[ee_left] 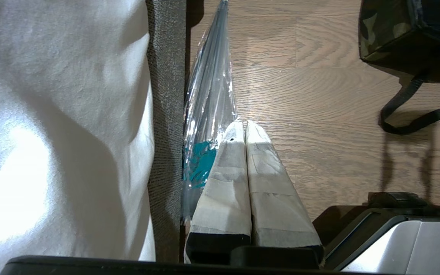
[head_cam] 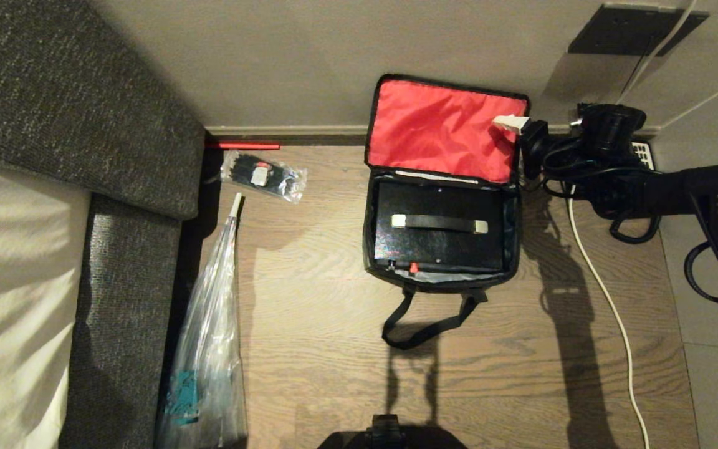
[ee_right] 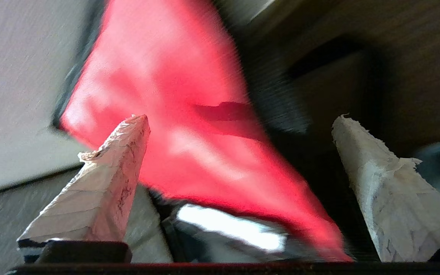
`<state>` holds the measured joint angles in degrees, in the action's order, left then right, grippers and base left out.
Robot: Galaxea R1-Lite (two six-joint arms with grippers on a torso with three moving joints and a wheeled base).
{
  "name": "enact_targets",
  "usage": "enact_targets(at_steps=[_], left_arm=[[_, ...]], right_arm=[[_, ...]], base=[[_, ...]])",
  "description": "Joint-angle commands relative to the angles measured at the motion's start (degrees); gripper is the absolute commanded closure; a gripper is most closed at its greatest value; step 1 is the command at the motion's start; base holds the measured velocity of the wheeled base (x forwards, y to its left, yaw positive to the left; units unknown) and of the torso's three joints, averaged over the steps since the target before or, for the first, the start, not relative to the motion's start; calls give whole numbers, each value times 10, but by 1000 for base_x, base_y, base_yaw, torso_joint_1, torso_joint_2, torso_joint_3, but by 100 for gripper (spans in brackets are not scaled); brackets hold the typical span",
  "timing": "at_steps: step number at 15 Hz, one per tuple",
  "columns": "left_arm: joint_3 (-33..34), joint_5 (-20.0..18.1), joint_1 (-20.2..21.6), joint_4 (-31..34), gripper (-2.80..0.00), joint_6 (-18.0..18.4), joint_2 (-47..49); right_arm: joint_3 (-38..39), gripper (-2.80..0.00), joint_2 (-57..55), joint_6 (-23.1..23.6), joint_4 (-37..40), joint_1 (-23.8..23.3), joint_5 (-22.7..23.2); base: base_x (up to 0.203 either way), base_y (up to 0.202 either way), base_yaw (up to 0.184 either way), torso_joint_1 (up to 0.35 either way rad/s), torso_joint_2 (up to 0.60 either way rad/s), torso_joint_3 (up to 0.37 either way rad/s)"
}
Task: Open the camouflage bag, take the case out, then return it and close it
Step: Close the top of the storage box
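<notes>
camouflage bag set on wood floor, red-lined lid propped open at wall | case seated inside | right gripper at lid's right edge, jaws spread wide, nothing gripped; contact unclear (blur) | left gripper parked by sofa, jaws pressed together

place: home, living room | cues: grey fabric sofa; wood-plank floor; skirting board
</notes>
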<state>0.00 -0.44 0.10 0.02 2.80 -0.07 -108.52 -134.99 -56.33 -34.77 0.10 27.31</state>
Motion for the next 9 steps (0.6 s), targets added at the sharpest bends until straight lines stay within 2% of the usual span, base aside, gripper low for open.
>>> enact_targets(at_steps=[1, 9], left_arm=[[1, 0, 0, 0, 0, 0, 1], [1, 0, 0, 0, 0, 0, 1]], right_arm=[[19, -280, 22, -4, 4, 5, 1], [162, -280, 126, -26, 7, 15, 0]], base=[[0, 0, 0, 0, 0, 0], [0, 0, 0, 0, 0, 0]])
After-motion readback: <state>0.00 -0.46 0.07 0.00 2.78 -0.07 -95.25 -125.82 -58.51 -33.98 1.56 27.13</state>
